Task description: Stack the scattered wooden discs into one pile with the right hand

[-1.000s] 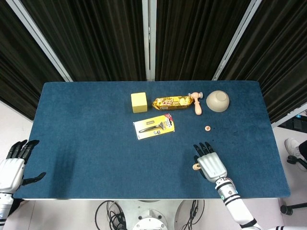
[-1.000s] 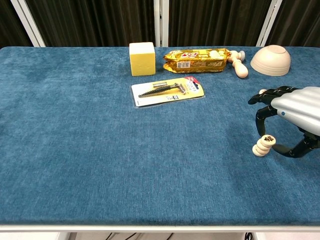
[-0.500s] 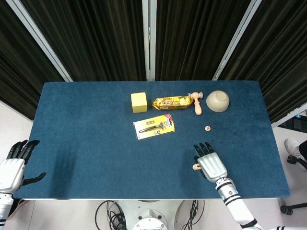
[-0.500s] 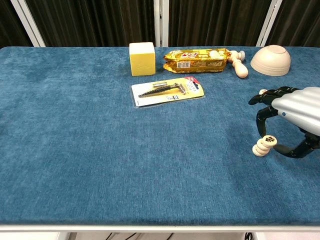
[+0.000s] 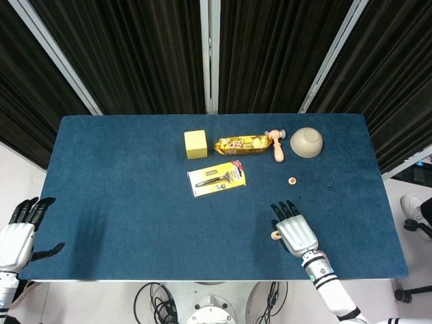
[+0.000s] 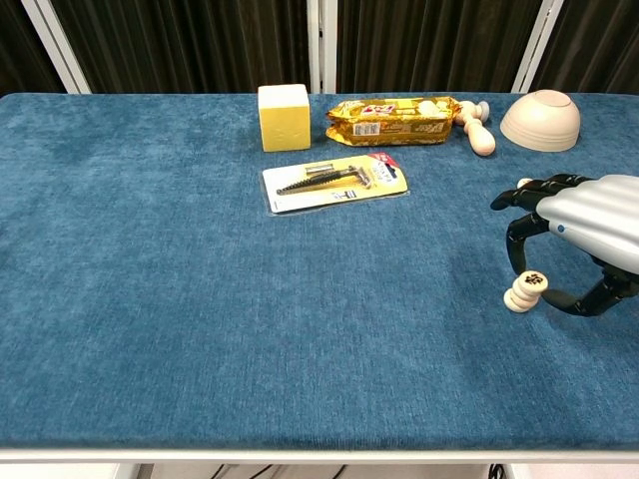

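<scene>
Since a second ago my right hand [image 6: 584,225] has edged slightly left, fingers [image 6: 518,242] spread and curved over the disc pile [image 6: 522,290] on the tabletop [image 6: 200,299], gripping nothing. One disc [image 5: 292,180] lies apart. My left hand [image 5: 17,233] hangs open off the edge.

Up at the far side of the blue table [image 5: 121,202] there's a yellow cube [image 5: 196,144], and just right of it a gold snack packet [image 5: 242,144] lying lengthwise. A small wooden mallet [image 5: 277,145] sits by the packet's right end, then an upturned beige bowl [image 5: 306,142]. Nearer, a carded razor pack [image 5: 217,179] lies flat, slightly angled.
</scene>
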`<action>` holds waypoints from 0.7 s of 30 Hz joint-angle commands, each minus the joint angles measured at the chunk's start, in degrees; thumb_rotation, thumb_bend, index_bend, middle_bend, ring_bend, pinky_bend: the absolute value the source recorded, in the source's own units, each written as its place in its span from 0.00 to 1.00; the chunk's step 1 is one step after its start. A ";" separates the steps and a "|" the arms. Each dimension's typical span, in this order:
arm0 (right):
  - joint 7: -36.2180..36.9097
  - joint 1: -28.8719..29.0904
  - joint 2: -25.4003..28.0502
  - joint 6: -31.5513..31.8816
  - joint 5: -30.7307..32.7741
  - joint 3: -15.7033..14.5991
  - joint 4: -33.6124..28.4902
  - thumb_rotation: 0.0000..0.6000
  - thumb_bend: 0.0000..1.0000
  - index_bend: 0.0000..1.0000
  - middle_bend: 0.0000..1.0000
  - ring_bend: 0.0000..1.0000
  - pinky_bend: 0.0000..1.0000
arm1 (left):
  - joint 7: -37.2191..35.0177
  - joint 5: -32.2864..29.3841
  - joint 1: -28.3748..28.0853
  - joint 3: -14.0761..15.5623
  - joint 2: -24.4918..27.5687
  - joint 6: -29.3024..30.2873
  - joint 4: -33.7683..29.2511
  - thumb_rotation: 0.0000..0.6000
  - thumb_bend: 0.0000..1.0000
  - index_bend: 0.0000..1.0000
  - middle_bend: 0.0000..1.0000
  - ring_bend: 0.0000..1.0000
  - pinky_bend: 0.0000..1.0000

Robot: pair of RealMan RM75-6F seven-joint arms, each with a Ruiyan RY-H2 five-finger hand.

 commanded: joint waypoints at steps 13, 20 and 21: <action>-0.34 0.14 0.54 -0.27 0.32 -0.12 -0.56 1.00 0.30 0.36 0.07 0.00 0.00 | -0.20 0.09 0.02 0.02 0.12 0.04 -0.11 1.00 0.13 0.11 0.09 0.00 0.00; 0.61 0.03 2.03 0.57 -0.45 0.53 -1.92 1.00 0.29 0.33 0.06 0.00 0.00 | -0.24 0.14 0.02 0.02 0.13 0.04 -0.08 1.00 0.13 0.11 0.09 0.00 0.00; 1.14 0.00 2.59 0.99 -0.55 1.08 -2.32 1.00 0.29 0.33 0.06 0.00 0.00 | -0.24 0.13 0.02 0.02 0.11 0.03 -0.06 1.00 0.13 0.11 0.09 0.00 0.00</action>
